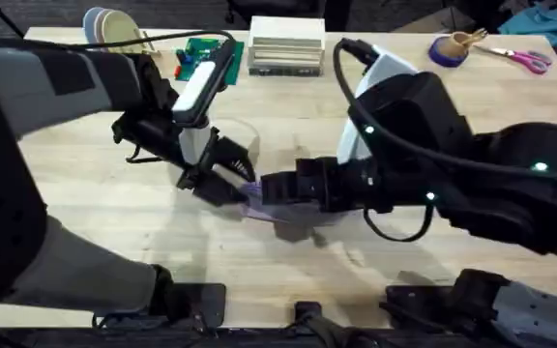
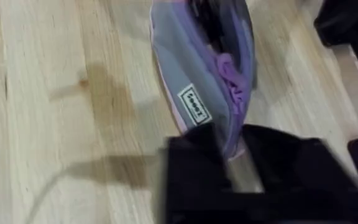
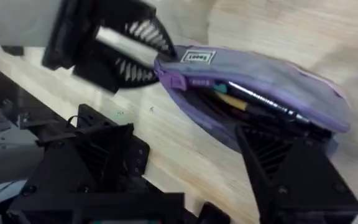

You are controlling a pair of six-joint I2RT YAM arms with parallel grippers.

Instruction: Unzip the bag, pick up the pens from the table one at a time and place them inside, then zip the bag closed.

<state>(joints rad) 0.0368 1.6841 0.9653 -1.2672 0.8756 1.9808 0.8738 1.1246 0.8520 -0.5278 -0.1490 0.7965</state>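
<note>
The lavender bag (image 1: 283,210) lies on the table (image 1: 95,208) at mid-centre, between both grippers. My left gripper (image 1: 232,187) is opening around one end of the bag (image 2: 197,68), next to the purple zipper pull (image 2: 232,81). The bag (image 3: 253,81) gapes open in the right wrist view, with a dark silvery pen (image 3: 266,104) and an orange pen (image 3: 234,99) lying inside. The left gripper (image 3: 138,53) is letting go of the end by the pull (image 3: 173,79). My right gripper (image 3: 185,132) is open at the bag's near side, one finger (image 3: 272,155) against its far end.
Along the table's far edge stand stacked bowls (image 1: 114,29), a green object (image 1: 201,53), a white stack (image 1: 285,46), a purple round object (image 1: 451,48) and pink-handled scissors (image 1: 522,59). Bare wood lies left and right of the arms.
</note>
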